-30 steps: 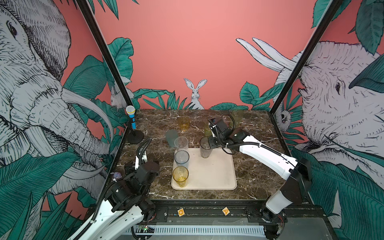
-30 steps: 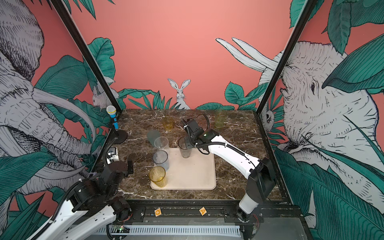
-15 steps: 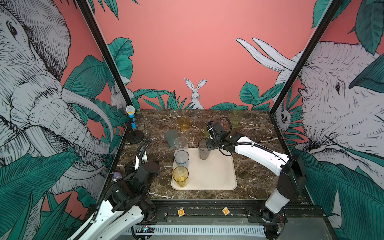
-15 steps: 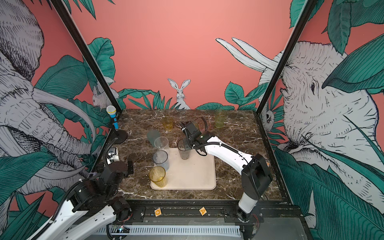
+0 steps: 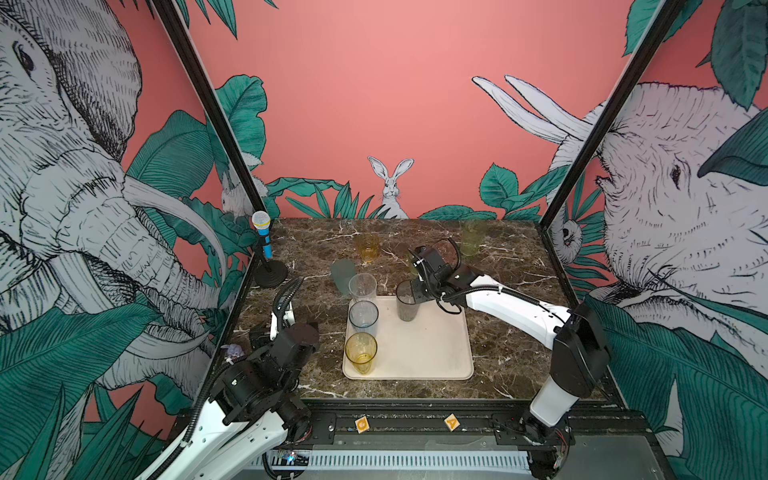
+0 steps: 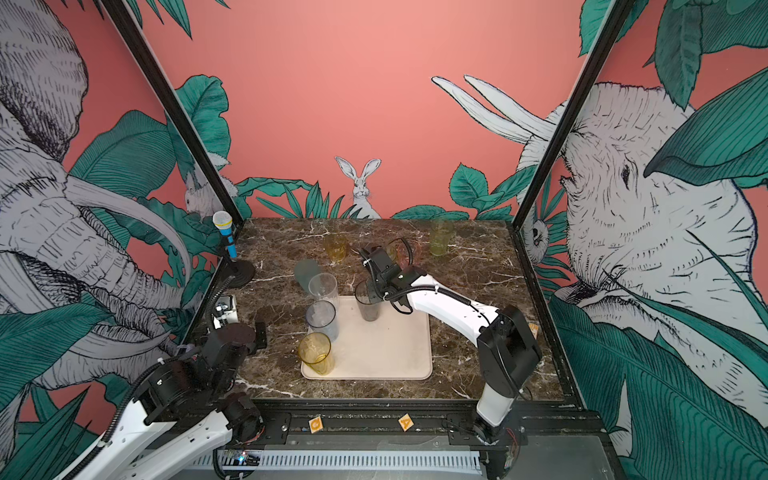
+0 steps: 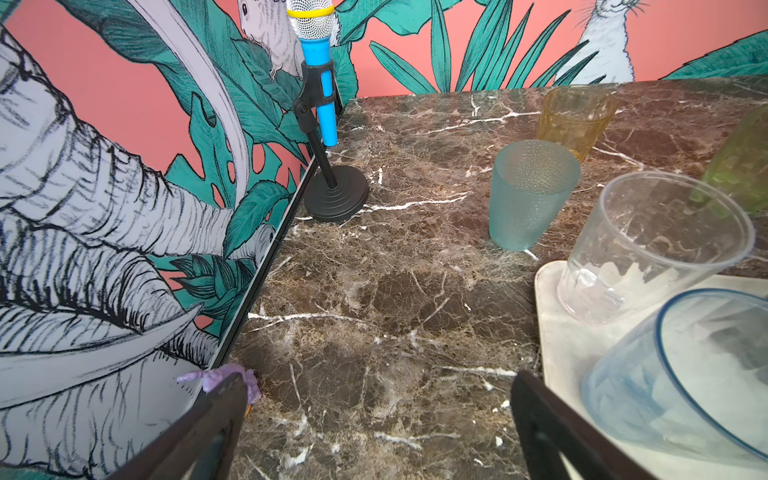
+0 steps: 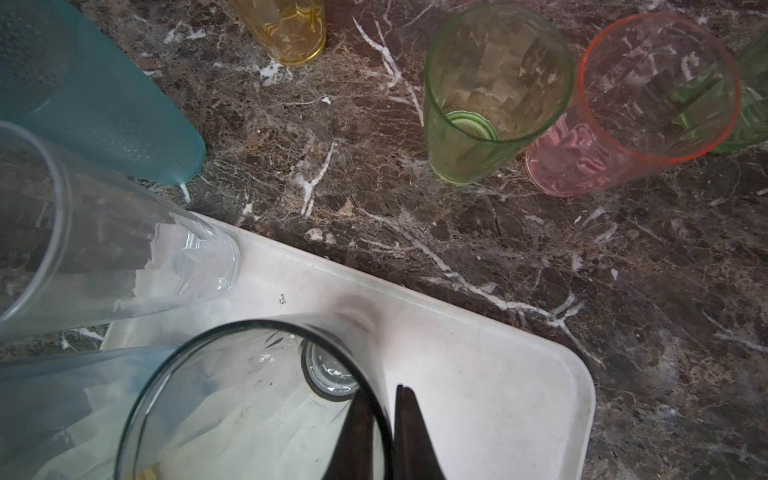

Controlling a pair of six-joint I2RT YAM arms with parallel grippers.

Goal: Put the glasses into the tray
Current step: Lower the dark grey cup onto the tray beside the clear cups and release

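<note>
Tray (image 5: 424, 345) — clear glass (image 5: 363, 286), blue-grey glass (image 5: 363, 316), yellow glass (image 5: 360, 351) inside; grey glass (image 5: 406, 303) at far edge.
Right gripper (image 8: 382, 399) clamped on grey glass rim; left gripper (image 7: 376, 380) spread wide, empty. Five more on marble (image 5: 498, 266) — mural walls (image 5: 374, 104).

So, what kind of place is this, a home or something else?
Most likely a robot lab cell, not a home: printed jungle wall panels in a black frame, a left arm and a right arm mounted on a front rail, and a marble-look table.
</note>
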